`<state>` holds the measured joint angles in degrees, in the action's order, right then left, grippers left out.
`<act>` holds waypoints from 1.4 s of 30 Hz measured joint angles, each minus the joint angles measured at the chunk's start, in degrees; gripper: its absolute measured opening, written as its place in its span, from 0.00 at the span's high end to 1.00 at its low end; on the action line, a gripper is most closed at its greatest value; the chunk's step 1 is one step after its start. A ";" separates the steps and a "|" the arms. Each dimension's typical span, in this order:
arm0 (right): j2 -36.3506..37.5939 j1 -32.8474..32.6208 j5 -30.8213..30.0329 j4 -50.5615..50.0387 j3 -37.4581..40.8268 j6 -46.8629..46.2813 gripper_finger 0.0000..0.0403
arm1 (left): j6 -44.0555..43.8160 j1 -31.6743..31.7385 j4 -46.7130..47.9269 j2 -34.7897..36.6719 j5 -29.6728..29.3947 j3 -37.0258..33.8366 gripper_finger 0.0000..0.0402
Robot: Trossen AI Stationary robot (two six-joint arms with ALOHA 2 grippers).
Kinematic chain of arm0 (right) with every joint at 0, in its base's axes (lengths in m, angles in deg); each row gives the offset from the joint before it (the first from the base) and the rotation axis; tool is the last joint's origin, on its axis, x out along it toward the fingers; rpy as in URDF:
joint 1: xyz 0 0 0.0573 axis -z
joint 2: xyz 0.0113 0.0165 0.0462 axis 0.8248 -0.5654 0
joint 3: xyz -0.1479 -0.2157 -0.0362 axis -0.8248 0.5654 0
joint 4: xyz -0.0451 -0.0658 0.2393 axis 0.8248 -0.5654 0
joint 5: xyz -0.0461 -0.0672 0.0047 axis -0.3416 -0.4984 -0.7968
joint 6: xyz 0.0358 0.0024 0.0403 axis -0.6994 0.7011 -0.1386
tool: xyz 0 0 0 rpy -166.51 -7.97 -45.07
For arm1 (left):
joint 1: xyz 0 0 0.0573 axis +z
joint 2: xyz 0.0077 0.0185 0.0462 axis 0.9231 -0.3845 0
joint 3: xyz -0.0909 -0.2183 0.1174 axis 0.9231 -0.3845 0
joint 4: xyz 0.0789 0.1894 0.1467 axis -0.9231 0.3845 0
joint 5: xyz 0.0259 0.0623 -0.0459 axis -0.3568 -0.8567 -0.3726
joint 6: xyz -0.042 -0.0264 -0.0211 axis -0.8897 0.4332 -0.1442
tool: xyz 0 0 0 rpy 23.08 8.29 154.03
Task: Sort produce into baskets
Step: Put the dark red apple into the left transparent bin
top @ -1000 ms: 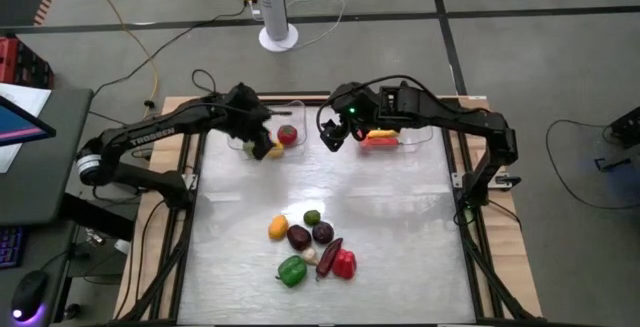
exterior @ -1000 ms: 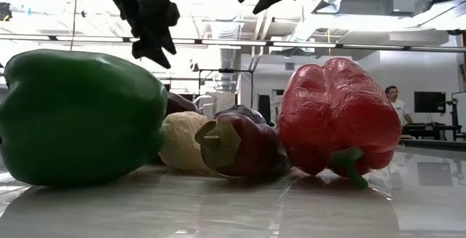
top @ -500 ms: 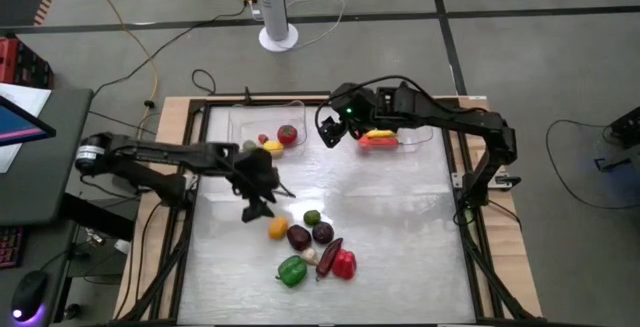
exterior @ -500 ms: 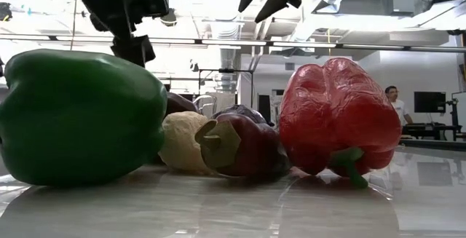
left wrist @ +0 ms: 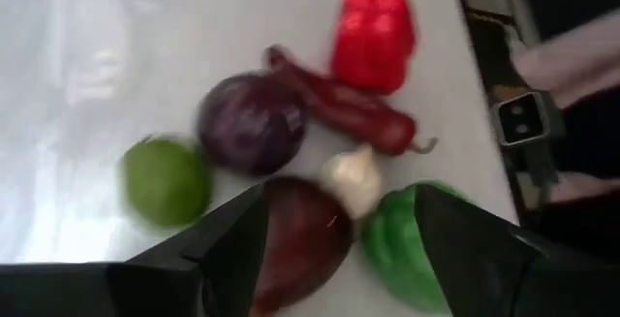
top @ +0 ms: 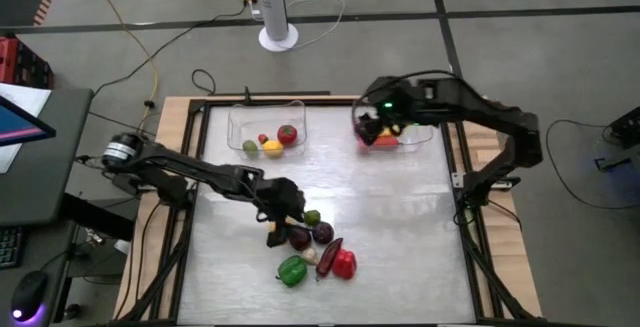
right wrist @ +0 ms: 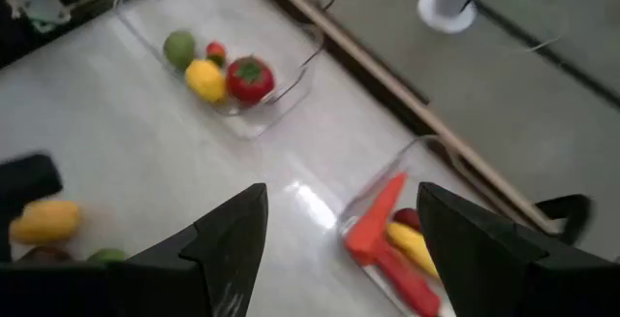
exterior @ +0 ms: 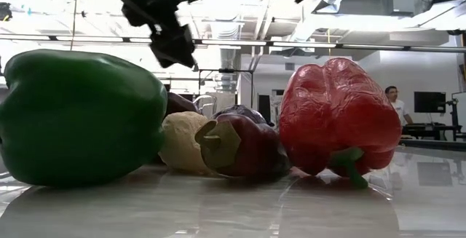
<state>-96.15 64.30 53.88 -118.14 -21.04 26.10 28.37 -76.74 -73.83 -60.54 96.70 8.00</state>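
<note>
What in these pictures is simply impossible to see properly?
- Orange-yellow fruit: high view, left gripper covers it.
- Right clear plastic tub: high view, right gripper overlaps its contents.
- Tubs: low view, large green pepper and red pepper block everything behind.

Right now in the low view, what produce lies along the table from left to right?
Green bell pepper → pale garlic bulb → dark purple piece with a green stem cap → red bell pepper. Both end effectors hang above, at the picture's top.
</note>
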 joint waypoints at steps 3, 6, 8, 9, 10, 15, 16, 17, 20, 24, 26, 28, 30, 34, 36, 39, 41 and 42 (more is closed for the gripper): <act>3.35 -0.53 -3.45 -1.60 0.02 0.38 0.28 | 3.52 -1.02 -0.21 -3.74 1.81 3.24 0.32; 5.93 -1.03 -5.73 -3.25 0.01 0.38 0.28 | 6.11 -1.42 -0.12 -6.38 1.68 5.89 0.24; 6.93 -1.54 -6.29 -4.24 0.02 -0.05 0.28 | 8.07 -1.36 -0.16 -7.69 1.64 7.08 0.19; 7.26 -1.81 -6.61 -4.85 0.00 -0.54 0.28 | 9.22 -1.30 -0.27 -8.10 1.57 7.32 0.17; 7.53 -2.21 -7.13 -5.59 0.00 -1.09 0.28 | 10.43 -1.30 -0.08 -8.66 1.50 7.32 0.15; 7.99 -4.54 -9.45 -9.06 0.01 -3.82 0.28 | 15.15 -1.33 1.95 -11.66 2.67 7.32 0.13; 7.97 -4.99 -9.98 -9.61 0.02 -4.37 0.28 | 15.88 -1.17 2.44 -12.01 3.53 7.32 0.13; 7.91 -5.48 -10.39 -9.82 0.04 -4.84 0.28 | 16.54 -1.04 2.99 -12.38 4.50 7.32 0.14; 7.68 -6.60 -11.26 -9.82 0.04 -5.35 0.28 | 19.18 -0.71 3.69 -12.57 5.97 7.32 0.16; 7.36 -7.36 -11.89 -9.78 0.04 -6.29 0.28 | 23.53 -0.81 4.33 -12.57 2.93 7.32 0.20; 7.38 -7.36 -11.93 -9.78 0.04 -6.62 0.28 | 24.96 -0.84 4.40 -12.57 1.70 7.32 0.21; 7.38 -7.61 -12.00 -9.77 0.04 -6.79 0.28 | 26.24 -0.89 4.48 -13.01 1.07 7.33 0.22; 7.38 -7.69 -12.04 -9.75 0.04 -6.79 0.28 | 26.62 -0.89 4.84 -13.67 0.98 7.33 0.22; 7.38 -8.05 -12.04 -9.73 0.04 -6.79 0.28 | 26.70 -1.31 5.15 -15.50 1.06 7.39 0.22; 7.38 -8.27 -12.04 -9.79 0.04 -6.85 0.28 | 26.65 -1.66 5.28 -16.49 1.12 7.32 0.22; 7.38 -8.51 -12.15 -9.75 0.04 -6.91 0.28 | 26.60 -2.34 6.12 -17.65 -0.11 7.34 0.22; 7.38 -8.74 -12.22 -9.78 0.04 -7.16 0.28 | 26.40 -2.43 6.03 -18.73 -0.47 7.46 0.22; 7.38 -8.74 -12.24 -9.78 0.04 -7.23 0.28 | 26.24 -2.49 6.45 -18.91 -0.50 7.46 0.23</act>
<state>-88.77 55.56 41.64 -127.92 -21.00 18.87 54.61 -79.23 -67.37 -79.44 96.21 15.46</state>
